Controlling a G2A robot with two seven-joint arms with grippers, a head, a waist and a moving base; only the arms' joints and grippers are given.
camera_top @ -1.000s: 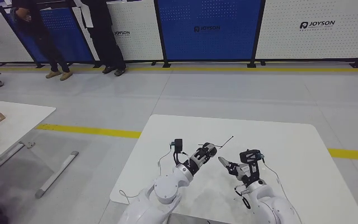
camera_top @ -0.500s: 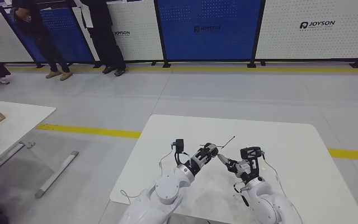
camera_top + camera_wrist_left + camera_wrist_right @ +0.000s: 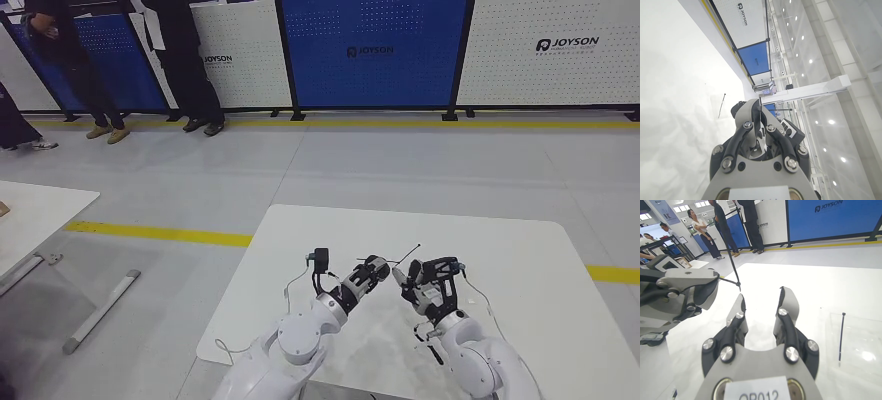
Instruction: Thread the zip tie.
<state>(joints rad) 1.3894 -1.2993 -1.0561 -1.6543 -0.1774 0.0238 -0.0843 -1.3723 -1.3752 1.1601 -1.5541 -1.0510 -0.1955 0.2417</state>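
Observation:
My left gripper (image 3: 759, 108) is shut on a thin black zip tie (image 3: 759, 115), held above the white table (image 3: 500, 250). In the right wrist view two strands of the zip tie (image 3: 730, 256) meet at its small head: a short one from the left gripper (image 3: 717, 277) and a long one rising upward. My right gripper (image 3: 762, 293) is open just below that head, one fingertip almost touching its short protruding end. In the top view the left gripper (image 3: 374, 266) and right gripper (image 3: 408, 278) are close together, with the zip tie (image 3: 405, 254) slanting up to the right.
A second black zip tie (image 3: 841, 336) lies flat on a clear sheet (image 3: 859, 332) on the table, to the right of my right gripper; it also shows beyond the left gripper as a thin line (image 3: 721, 106). Blue and white partition panels (image 3: 370, 50) stand beyond the table.
My right gripper has moved left and forward, closing in on the zip tie's head. The left arm and the tie have stayed put.

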